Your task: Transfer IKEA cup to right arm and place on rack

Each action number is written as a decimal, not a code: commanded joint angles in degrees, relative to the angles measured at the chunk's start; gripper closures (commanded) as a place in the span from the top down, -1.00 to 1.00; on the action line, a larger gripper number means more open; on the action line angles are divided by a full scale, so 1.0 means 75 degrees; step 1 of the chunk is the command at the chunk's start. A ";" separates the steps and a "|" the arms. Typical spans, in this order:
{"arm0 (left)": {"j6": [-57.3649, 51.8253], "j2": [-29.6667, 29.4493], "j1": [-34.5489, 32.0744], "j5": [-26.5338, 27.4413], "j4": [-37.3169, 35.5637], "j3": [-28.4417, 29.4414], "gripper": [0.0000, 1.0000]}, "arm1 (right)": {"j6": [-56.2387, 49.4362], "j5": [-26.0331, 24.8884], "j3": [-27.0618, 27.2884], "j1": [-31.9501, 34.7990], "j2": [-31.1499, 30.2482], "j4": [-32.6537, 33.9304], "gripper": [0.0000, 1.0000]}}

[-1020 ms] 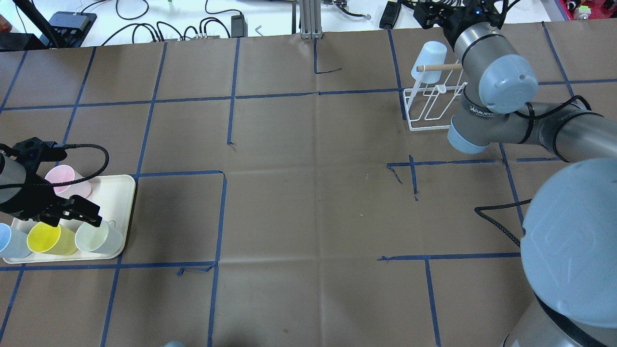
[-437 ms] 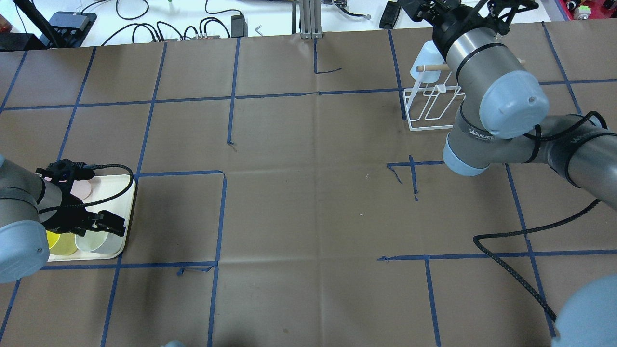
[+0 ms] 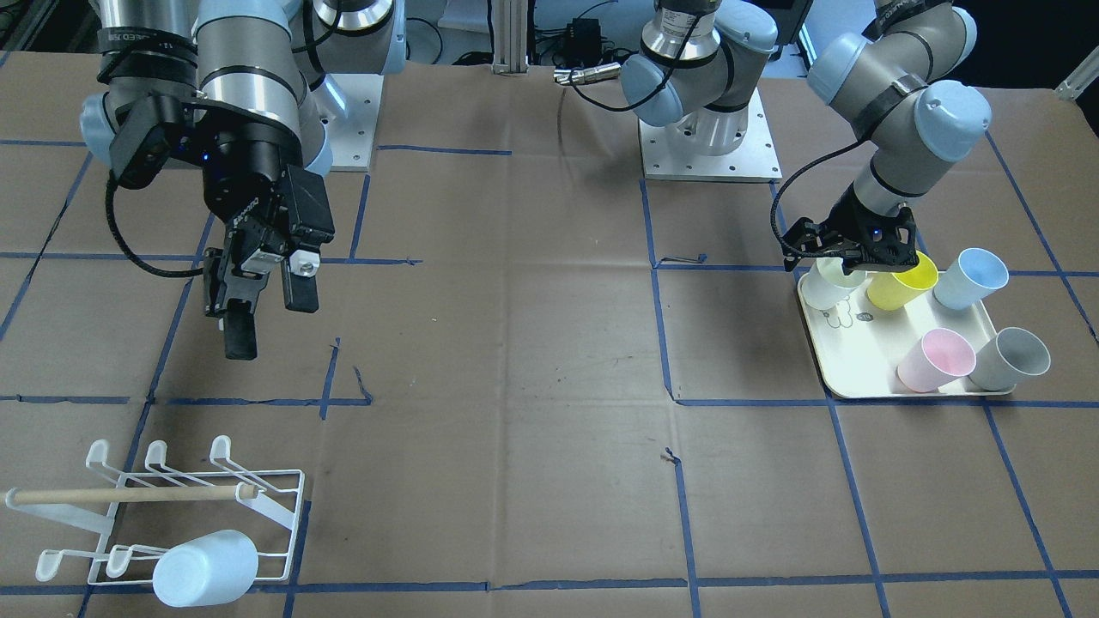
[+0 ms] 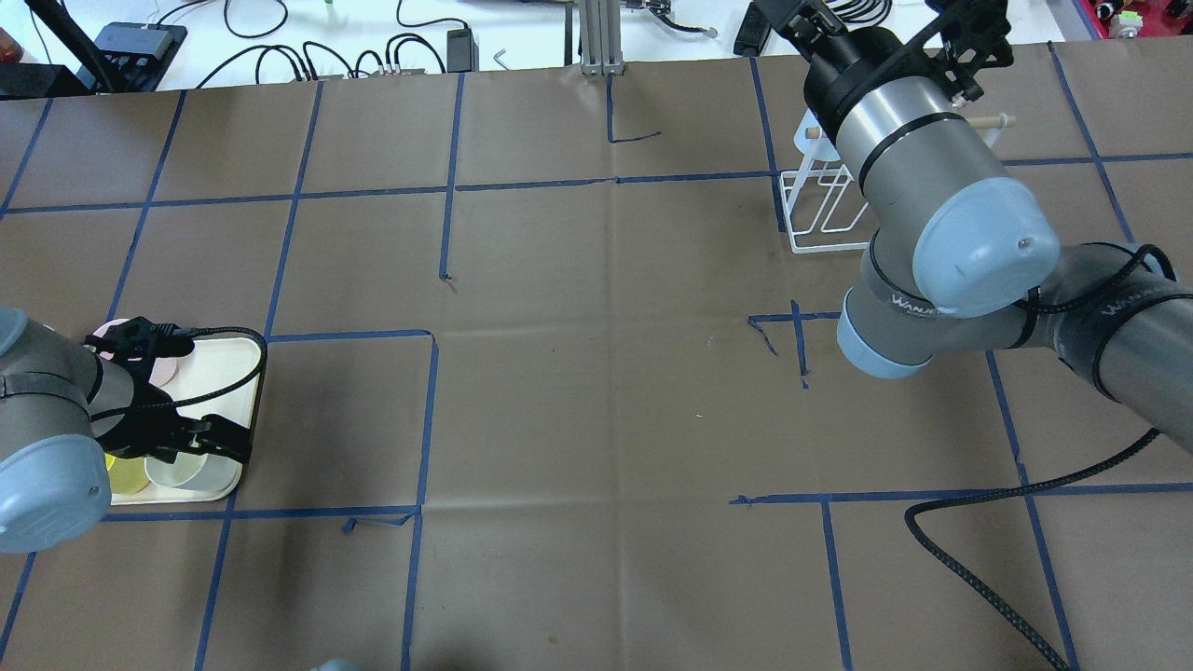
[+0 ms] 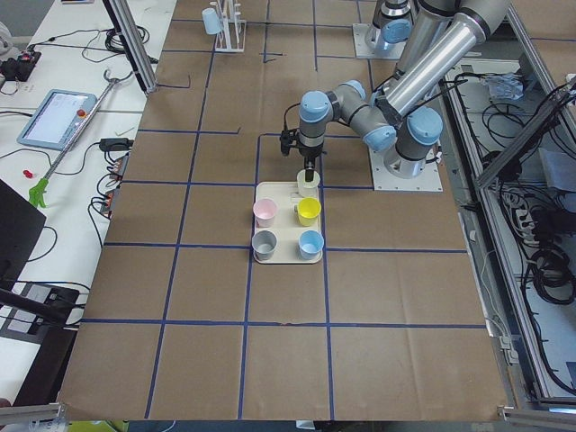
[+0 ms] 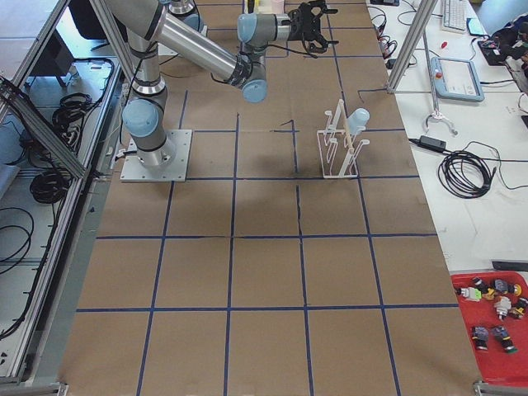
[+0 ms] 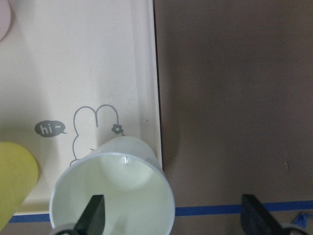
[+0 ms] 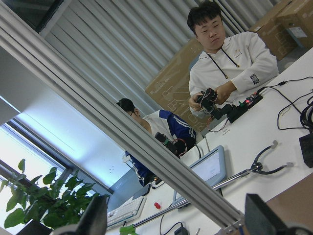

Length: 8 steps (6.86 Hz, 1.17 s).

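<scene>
My left gripper is open low over the cream tray. One finger is above the mouth of the pale green cup at the tray's corner and the other is outside it over the table. From across the table the gripper sits right on top of that cup. My right gripper, with long straight fingers, is open and empty. It hangs in the air well back from the white wire rack, which holds a pale blue cup tipped on its front prongs.
On the tray also stand a yellow cup, a blue cup, a pink cup and a grey cup. A wooden dowel lies across the rack. Brown paper with blue tape lines covers the table.
My left gripper has shifted toward the tray's corner and come down over the pale green cup. My right arm has swung back and up, away from the rack.
</scene>
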State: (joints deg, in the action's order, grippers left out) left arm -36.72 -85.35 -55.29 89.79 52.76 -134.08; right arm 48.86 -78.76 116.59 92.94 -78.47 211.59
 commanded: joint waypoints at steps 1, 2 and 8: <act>-0.0049 -0.0105 0.0000 0.0167 -0.0215 0.0018 0.51 | 0.2356 -0.0011 0.0192 0.0322 -0.0025 0.0299 1.00; -0.0049 -0.0104 0.0000 0.0249 -0.0215 0.0041 0.03 | 0.3284 0.0001 0.0298 0.0381 0.0009 0.0497 1.00; -0.0014 0.0013 -0.0093 0.0227 0.0087 0.0938 -1.00 | 0.5286 -0.0093 0.0533 0.0382 0.0022 0.0652 1.00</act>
State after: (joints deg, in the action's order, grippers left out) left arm -37.02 -85.28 -55.51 91.64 51.94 -130.67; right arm 88.29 -79.33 120.39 95.85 -78.24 216.47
